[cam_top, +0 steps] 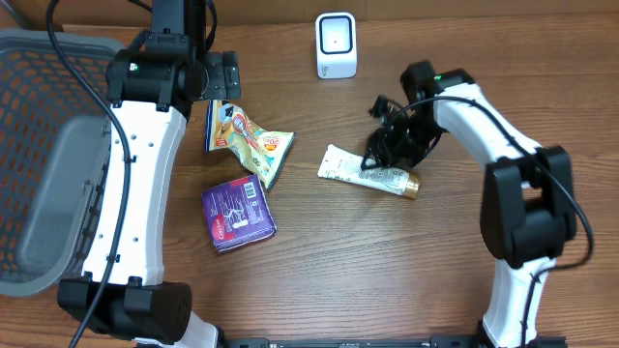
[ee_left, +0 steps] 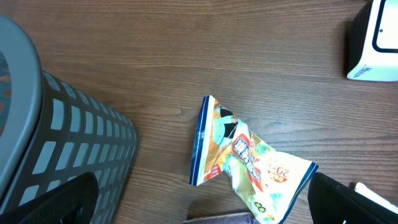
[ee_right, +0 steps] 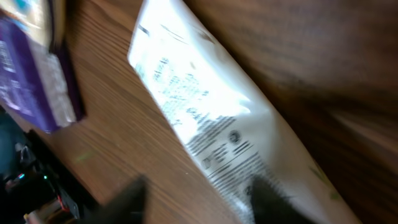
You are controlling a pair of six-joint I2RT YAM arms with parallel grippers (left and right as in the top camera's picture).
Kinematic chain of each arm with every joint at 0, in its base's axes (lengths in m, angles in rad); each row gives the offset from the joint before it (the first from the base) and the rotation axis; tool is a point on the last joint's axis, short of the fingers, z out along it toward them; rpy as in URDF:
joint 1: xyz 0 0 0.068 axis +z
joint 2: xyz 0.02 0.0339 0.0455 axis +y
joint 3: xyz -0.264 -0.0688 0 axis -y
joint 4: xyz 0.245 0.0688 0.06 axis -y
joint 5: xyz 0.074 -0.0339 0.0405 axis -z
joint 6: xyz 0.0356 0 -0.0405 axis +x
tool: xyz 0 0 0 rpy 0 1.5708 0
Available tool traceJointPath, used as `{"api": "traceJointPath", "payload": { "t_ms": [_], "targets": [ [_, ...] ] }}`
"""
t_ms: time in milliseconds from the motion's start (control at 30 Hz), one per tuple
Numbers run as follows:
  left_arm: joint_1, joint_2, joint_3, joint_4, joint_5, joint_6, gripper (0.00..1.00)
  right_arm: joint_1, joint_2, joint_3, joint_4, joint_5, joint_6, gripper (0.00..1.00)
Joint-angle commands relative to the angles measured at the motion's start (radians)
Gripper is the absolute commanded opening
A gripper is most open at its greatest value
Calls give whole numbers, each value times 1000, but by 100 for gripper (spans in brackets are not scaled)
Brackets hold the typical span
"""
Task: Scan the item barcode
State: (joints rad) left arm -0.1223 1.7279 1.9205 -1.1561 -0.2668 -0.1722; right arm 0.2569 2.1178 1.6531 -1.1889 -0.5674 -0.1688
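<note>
**White tube flat on table under right gripper**

White tube (cam_top: 368,174) with a gold cap lies on the wooden table (cam_top: 387,280), apart from the scanner (cam_top: 336,45). The right gripper (cam_top: 389,145) hangs over it. Its 2 blurred fingers (ee_right: 134,196) seem parted, not clamping the tube. The left gripper (cam_top: 224,85) gapes wide above a snack bag (cam_top: 247,142), near the basket (cam_top: 39,164).

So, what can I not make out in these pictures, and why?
White tube print: right wrist view, motion blur.
Purple packet: left wrist view, cut by bottom edge.
Scanner: left wrist view, cut by right edge.
Basket: overhead, cut by left edge.
</note>
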Motion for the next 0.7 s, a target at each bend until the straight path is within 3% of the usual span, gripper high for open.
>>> {"api": "traceJointPath", "payload": {
  "t_ms": [0, 33, 67, 100, 133, 167, 367, 667],
  "targets": [
    [4, -9, 19, 1, -13, 19, 100, 4, -89, 42, 2, 32, 42, 88],
    [4, -9, 19, 1, -13, 19, 100, 6, -89, 42, 2, 34, 53, 67],
    [4, -9, 19, 1, -13, 19, 100, 10, -89, 42, 11, 52, 81, 34],
    [4, -9, 19, 1, -13, 19, 100, 12, -89, 42, 35, 88, 130, 18],
    [4, -9, 19, 1, -13, 19, 100, 14, -89, 42, 63, 119, 164, 7],
    [4, -9, 19, 1, -13, 19, 100, 17, -89, 42, 105, 160, 199, 4],
    [4, -9, 19, 1, -13, 19, 100, 37, -40, 41, 339, 278, 253, 4],
    [4, -9, 19, 1, -13, 19, 100, 110, 89, 35, 407, 279, 275, 4]
  ]
}}
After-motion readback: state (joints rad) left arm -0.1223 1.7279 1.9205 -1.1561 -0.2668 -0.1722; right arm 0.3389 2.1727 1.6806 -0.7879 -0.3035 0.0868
